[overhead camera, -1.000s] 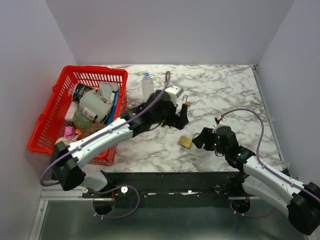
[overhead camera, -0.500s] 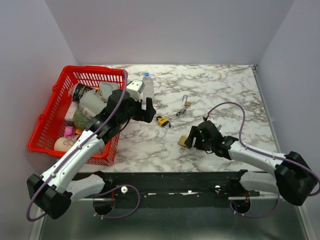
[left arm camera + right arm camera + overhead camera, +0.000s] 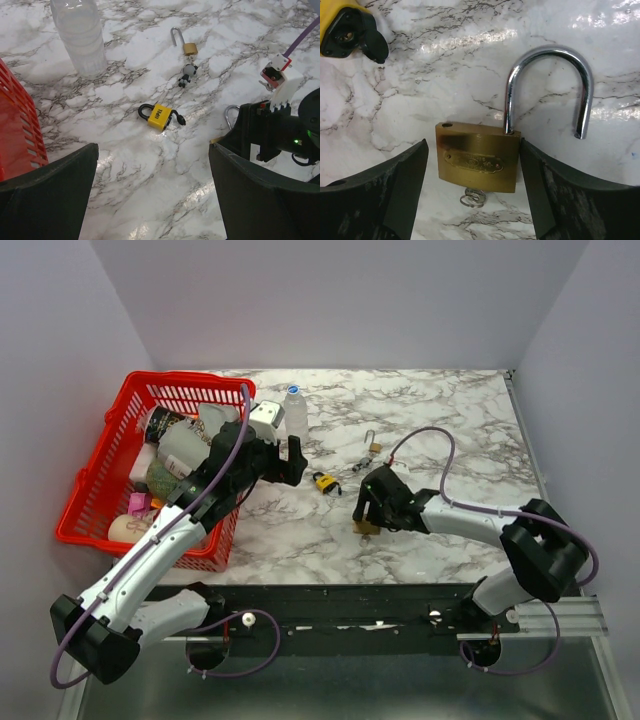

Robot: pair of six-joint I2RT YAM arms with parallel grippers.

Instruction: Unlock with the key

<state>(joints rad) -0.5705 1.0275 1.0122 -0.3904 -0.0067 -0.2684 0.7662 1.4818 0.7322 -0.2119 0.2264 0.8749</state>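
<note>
The brass padlock [image 3: 477, 160] lies flat on the counter [image 3: 450, 420], lower centre of the top view, and its shackle is open. A small metal ring [image 3: 470, 199] shows at its lower edge. The right claw [image 3: 472, 150] is spread, one finger on each side of this padlock, not pinching it. Up and to the left lies a yellow padlock [image 3: 160, 116]. The left claw [image 3: 152, 160] hangs above it, spread wide and holding nothing. A bottle [image 3: 80, 35] stands beside the red basket [image 3: 120, 440].
</note>
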